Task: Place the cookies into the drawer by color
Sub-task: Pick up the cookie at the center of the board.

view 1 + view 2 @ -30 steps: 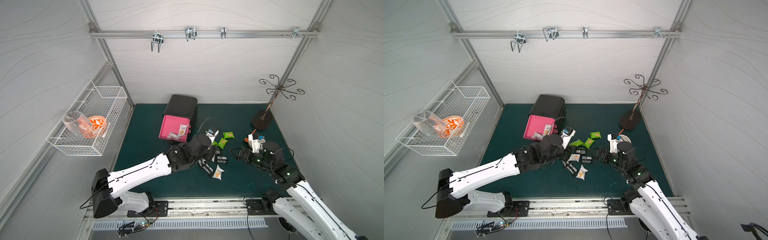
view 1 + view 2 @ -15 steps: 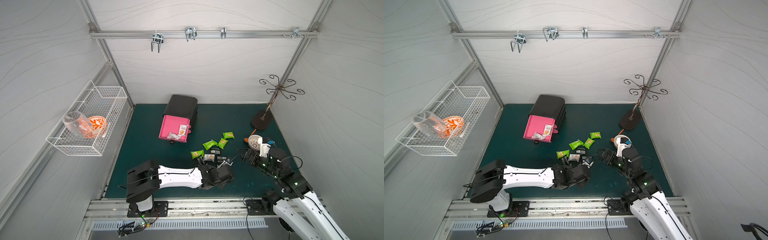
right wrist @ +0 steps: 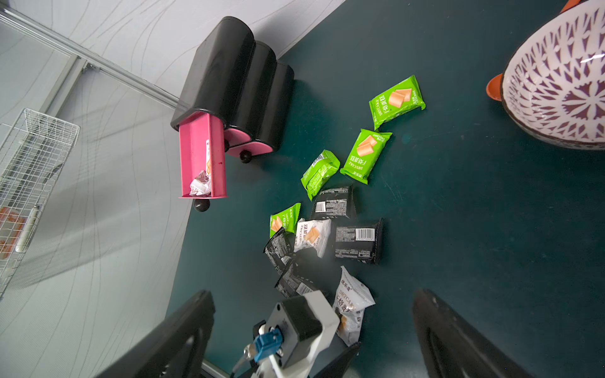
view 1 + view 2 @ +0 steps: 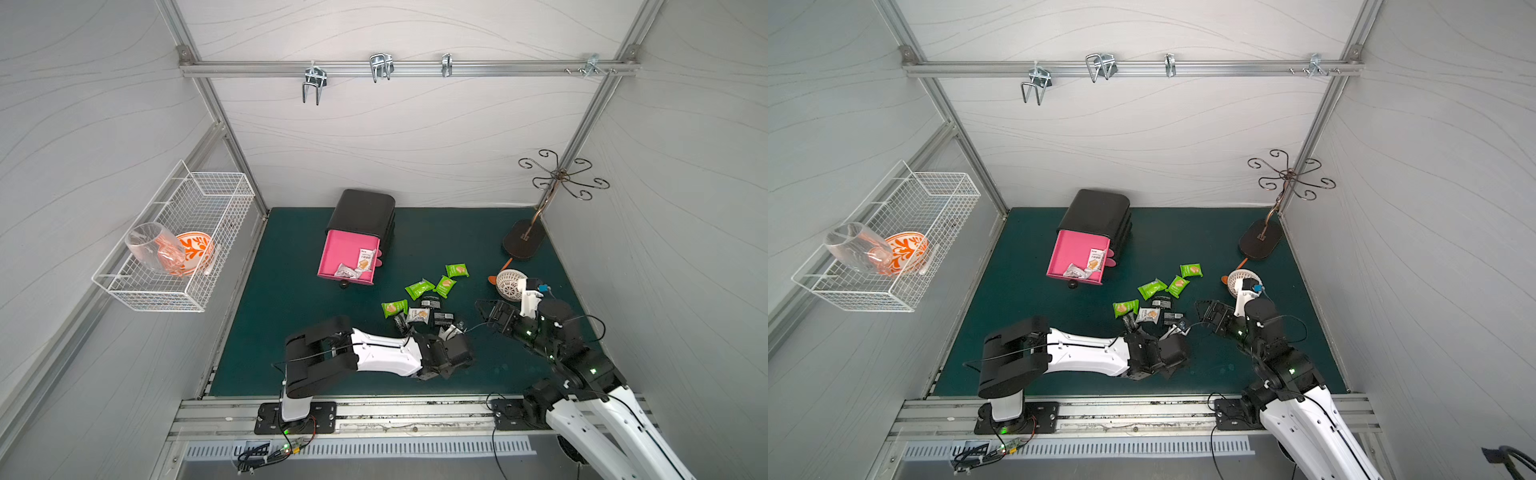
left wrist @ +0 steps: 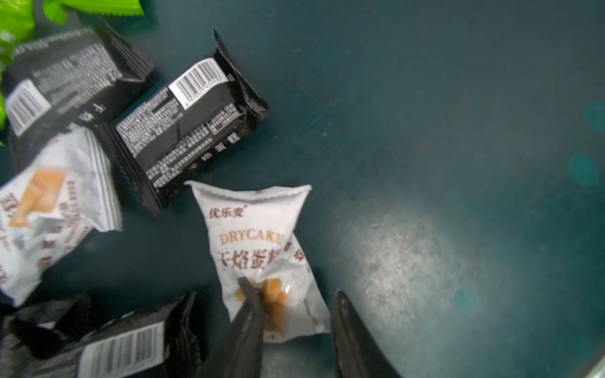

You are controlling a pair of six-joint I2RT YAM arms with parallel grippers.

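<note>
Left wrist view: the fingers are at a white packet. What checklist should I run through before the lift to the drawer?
1. Left fingers astride the white packet: ok. One finger lies over it, the other beside its edge.
2. Firm hold on it: cannot tell.
3. Nearest black packet apart from it: ok, but only just.
4. Top drawer open, with only white packets showing inside: ok.
5. Right fingers wide open and empty: ok, though they are near the left fingers.
</note>
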